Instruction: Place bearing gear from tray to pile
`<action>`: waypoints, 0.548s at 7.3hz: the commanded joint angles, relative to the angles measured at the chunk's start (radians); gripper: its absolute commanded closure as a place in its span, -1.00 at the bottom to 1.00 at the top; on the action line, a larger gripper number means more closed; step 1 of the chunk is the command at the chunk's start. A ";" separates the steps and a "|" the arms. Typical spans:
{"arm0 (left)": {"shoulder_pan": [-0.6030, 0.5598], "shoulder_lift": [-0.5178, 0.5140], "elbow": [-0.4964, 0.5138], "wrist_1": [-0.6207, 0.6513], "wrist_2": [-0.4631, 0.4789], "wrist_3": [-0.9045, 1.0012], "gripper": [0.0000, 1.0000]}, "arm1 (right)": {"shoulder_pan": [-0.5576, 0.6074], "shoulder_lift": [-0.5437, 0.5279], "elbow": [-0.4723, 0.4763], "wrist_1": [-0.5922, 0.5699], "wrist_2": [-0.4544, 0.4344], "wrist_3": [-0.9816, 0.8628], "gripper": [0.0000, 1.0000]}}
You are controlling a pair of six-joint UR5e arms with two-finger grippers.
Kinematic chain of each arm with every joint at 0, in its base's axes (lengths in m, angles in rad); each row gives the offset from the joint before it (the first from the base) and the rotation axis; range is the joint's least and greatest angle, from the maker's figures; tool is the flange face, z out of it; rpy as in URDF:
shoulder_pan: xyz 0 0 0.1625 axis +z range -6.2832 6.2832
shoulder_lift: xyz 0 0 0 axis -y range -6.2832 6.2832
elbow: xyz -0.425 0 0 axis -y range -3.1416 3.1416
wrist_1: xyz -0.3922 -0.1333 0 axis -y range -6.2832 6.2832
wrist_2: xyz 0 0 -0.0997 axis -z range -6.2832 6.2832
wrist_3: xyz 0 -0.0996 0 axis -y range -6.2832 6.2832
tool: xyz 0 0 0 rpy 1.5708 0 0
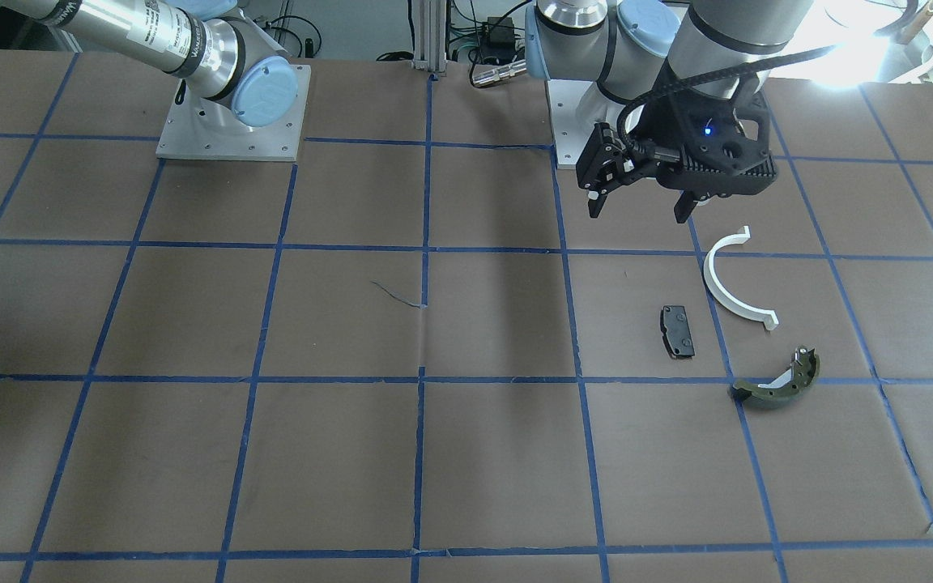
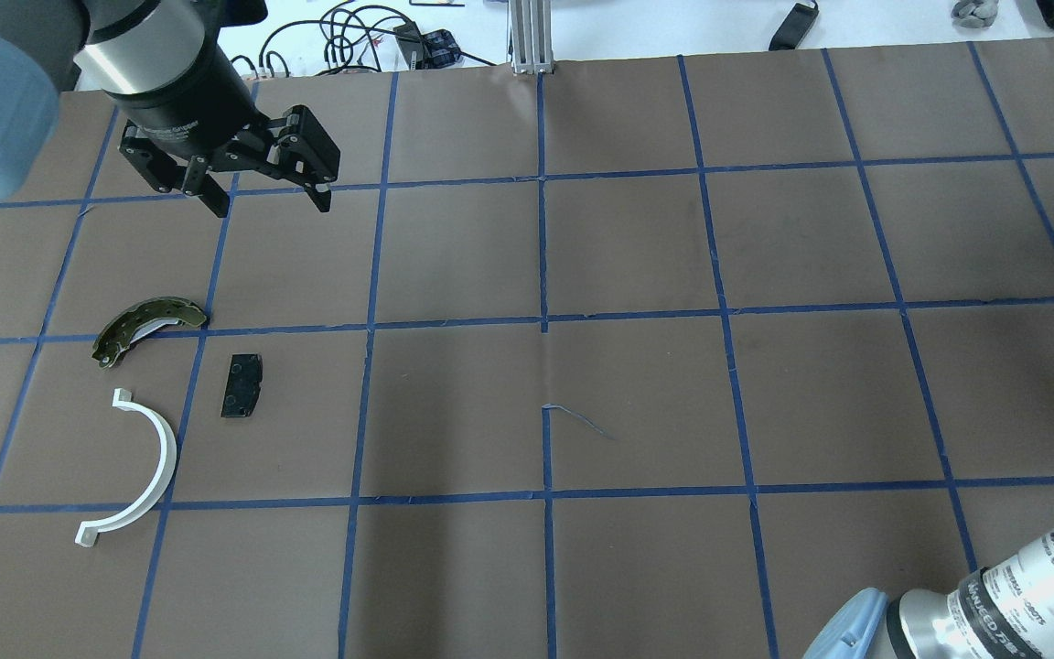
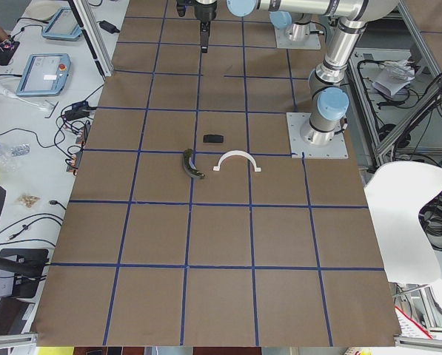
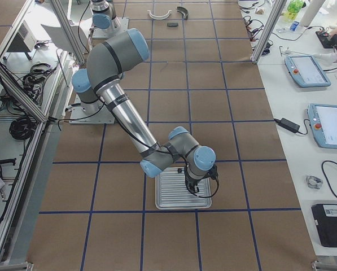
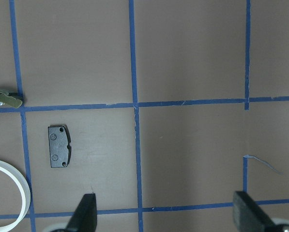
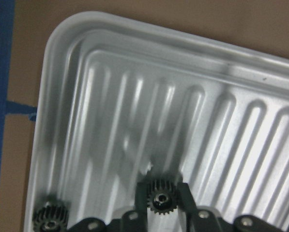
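A small dark bearing gear (image 6: 159,197) sits low in the ribbed silver tray (image 6: 62,121), and the fingers of my right gripper (image 6: 161,202) press against its two sides. The pile lies far off on my left: a white half-ring (image 2: 147,476), a flat black pad (image 2: 241,385) and an olive-green brake shoe (image 2: 147,325). My left gripper (image 2: 266,206) hangs open and empty above the table just beyond the pile. In the left wrist view the black pad (image 5: 59,146) lies ahead of the spread fingers.
A second small gear (image 6: 50,220) lies in the tray's corner, left of the held one. The tray (image 4: 168,195) rests near the table's end on my right. The brown table (image 2: 637,384) is gridded with blue tape between tray and pile.
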 commanded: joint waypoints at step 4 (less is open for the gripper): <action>0.001 0.002 0.000 0.000 0.001 0.000 -1.00 | 0.113 -0.166 0.011 0.144 -0.008 0.020 0.96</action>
